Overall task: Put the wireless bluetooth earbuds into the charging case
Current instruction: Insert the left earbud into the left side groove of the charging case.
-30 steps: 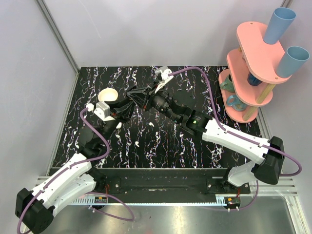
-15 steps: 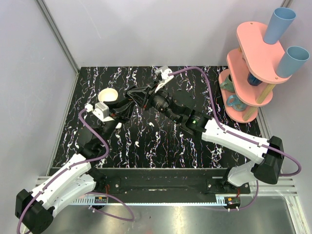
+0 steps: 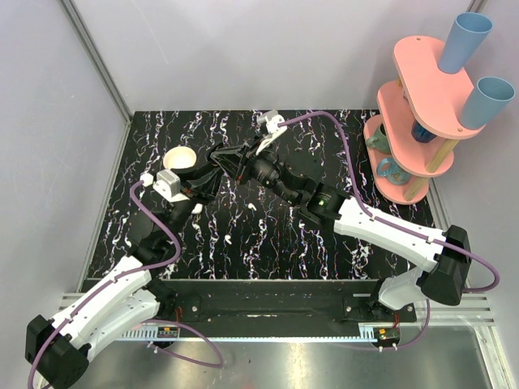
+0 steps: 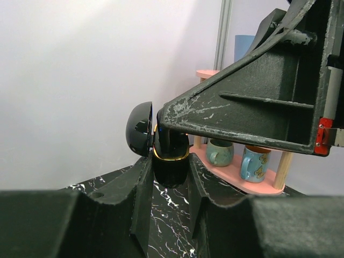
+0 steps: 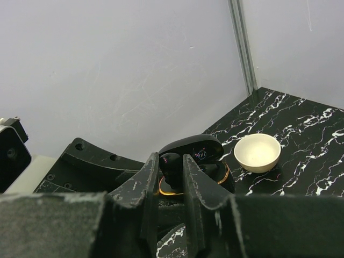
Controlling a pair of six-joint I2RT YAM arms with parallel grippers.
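Holding case: left gripper clamped tight on lower half of the glossy black round plastic charging case w/ gold rim; lid hinged open, mouth facing up
Case spot: over rear-left part of the black white-veined marble table, near the small cream round bowl, not touching it; looks lifted off the top
Right gripper: tips nearly together, pinching a small glossy black plastic earbud right at the case's gold rim; seated in its well or not, can't tell
2nd earbud: not made out in any view
Weight: earbud v. light, case light too; prob. no sag in either grip
Surface: both hard, stiff, slick gloss; bud could squirt out or twist btwn pads if squeezed off-centre
Fragility: hinge + lid are the weak pts; push straight down, not sideways
Grip pts: bud by its sides, leaving underside free for the well; case by the base's round wall, below rim, clear of lid
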